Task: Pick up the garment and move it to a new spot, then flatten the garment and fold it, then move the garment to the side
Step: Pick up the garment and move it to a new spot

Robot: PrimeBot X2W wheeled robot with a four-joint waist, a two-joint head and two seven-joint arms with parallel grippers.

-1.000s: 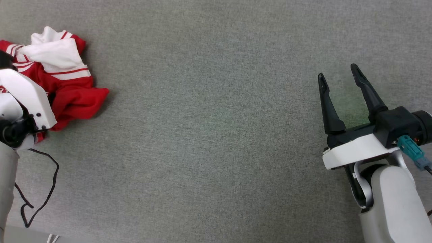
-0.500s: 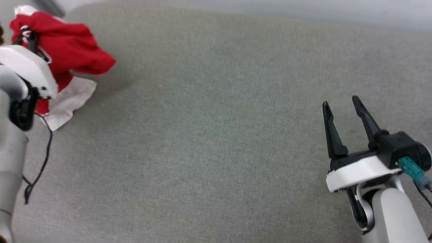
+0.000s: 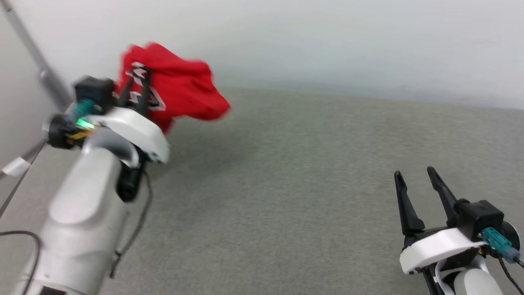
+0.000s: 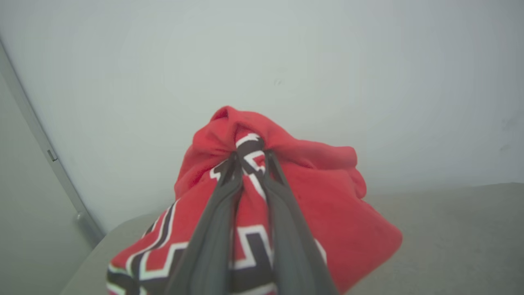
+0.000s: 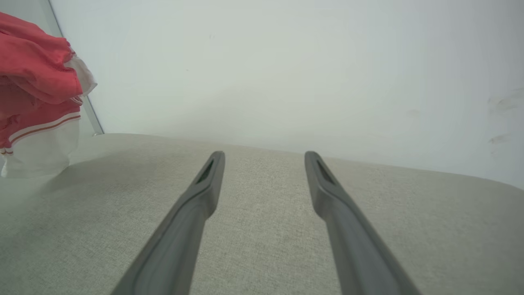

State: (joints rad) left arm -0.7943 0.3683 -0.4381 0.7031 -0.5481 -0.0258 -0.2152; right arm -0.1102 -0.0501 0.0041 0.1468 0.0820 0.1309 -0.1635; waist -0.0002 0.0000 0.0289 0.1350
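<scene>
The garment (image 3: 180, 92), a red shirt with black white-outlined lettering, hangs bunched in the air above the grey table at the upper left of the head view. My left gripper (image 3: 137, 80) is shut on it, its two fingers pinching a fold of the lettered cloth (image 4: 250, 153). The garment (image 4: 327, 213) drapes down around the fingers in the left wrist view. At the lower right, my right gripper (image 3: 414, 174) stands open over bare table, nothing between its fingers (image 5: 204, 180). The right wrist view catches the garment (image 5: 37, 90) at its left edge, a white sleeve hanging low.
The grey cloth-covered table (image 3: 294, 184) runs up to a pale wall (image 3: 327, 45) at the back. A grey metal bar (image 3: 37, 65) slants along the left. A black cable (image 3: 135, 233) hangs beside my left forearm.
The head camera has tilted up, bringing the wall into view. My left gripper has lifted the garment clear of the table and carried it rightward. The right gripper has kept its open stance.
</scene>
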